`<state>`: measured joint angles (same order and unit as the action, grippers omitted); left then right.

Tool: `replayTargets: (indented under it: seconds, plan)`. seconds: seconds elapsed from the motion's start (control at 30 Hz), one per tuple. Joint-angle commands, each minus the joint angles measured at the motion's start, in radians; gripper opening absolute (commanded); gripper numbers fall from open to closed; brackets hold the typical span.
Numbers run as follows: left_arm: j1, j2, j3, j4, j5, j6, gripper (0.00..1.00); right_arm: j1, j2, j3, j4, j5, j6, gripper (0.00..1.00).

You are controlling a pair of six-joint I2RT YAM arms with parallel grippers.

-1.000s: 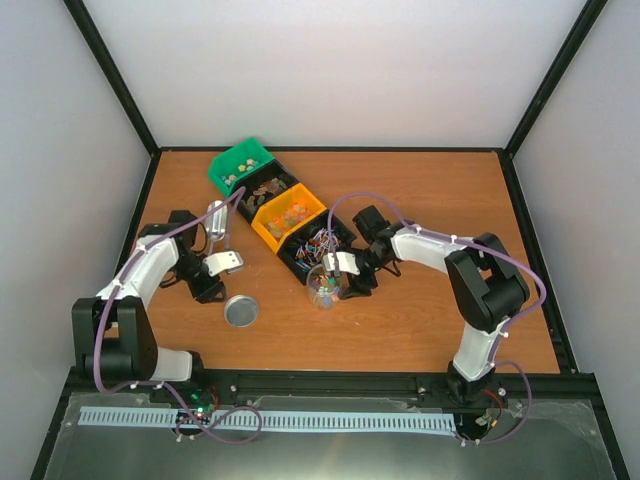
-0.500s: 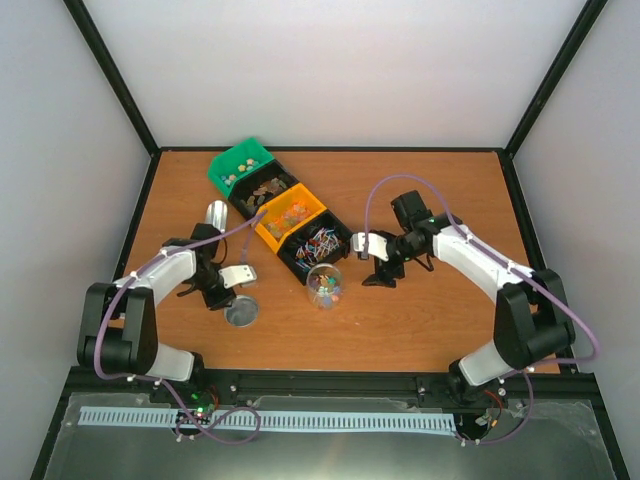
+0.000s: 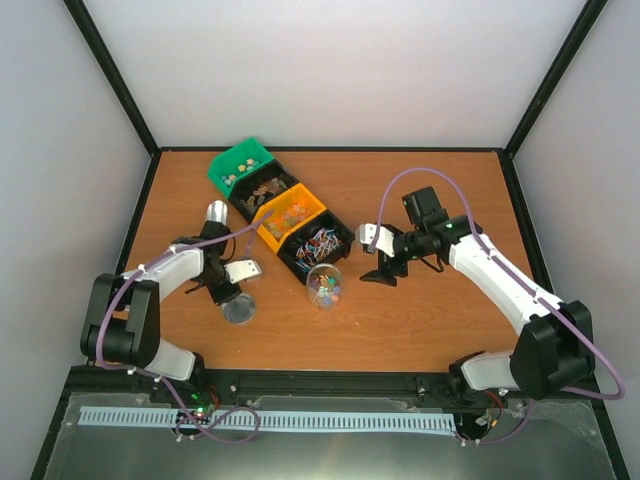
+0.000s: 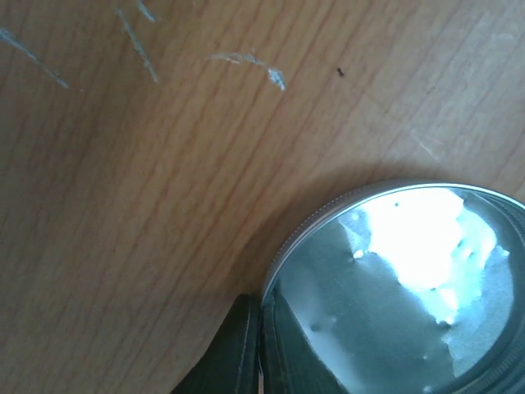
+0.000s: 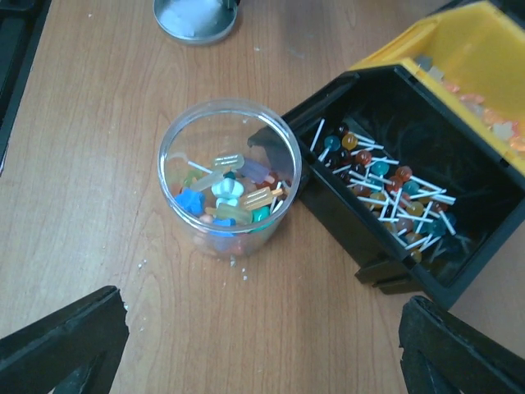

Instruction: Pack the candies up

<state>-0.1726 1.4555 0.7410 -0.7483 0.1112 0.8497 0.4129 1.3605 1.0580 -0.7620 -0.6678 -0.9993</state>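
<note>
A clear jar (image 3: 324, 286) holds mixed small candies (image 5: 225, 197) and stands open beside the black bin of lollipops (image 5: 394, 180). More candies lie in the orange bin (image 3: 290, 214), the other black bin (image 3: 267, 188) and the green bin (image 3: 240, 165). My left gripper (image 3: 240, 289) is down at the round silver lid (image 3: 238, 310). In the left wrist view its fingers (image 4: 246, 345) are shut on the lid's rim (image 4: 283, 254), and the lid lies on the table. My right gripper (image 3: 380, 266) is open and empty to the right of the jar; its midpoint in the right wrist view (image 5: 262, 361) is apart from the jar (image 5: 230, 176).
The silver scoop (image 3: 215, 214) lies on the table left of the bins. The four bins stand in a diagonal row from back left to the middle. The lid also shows at the top of the right wrist view (image 5: 193, 18). Fine crumbs lie near the jar.
My right gripper has moved up and away from the jar, a little to the right. My left gripper has moved down to the lid and shut on its rim.
</note>
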Motion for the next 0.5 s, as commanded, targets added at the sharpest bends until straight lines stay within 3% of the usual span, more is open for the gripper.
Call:
replayTargets:
  seconds: [0.0,0.3,0.47]
  plan:
    - [-0.008,0.03,0.098,-0.101,0.042,-0.096,0.01,0.008,-0.046,0.039,0.017,-0.038,0.011,0.89]
    - [-0.008,0.149,0.531,-0.714,0.558,-0.056,0.01,0.117,-0.085,0.144,0.11,-0.036,-0.034,0.74]
    - [-0.015,0.207,0.663,-0.839,0.74,-0.06,0.01,0.243,-0.111,0.103,0.249,0.017,-0.131,0.64]
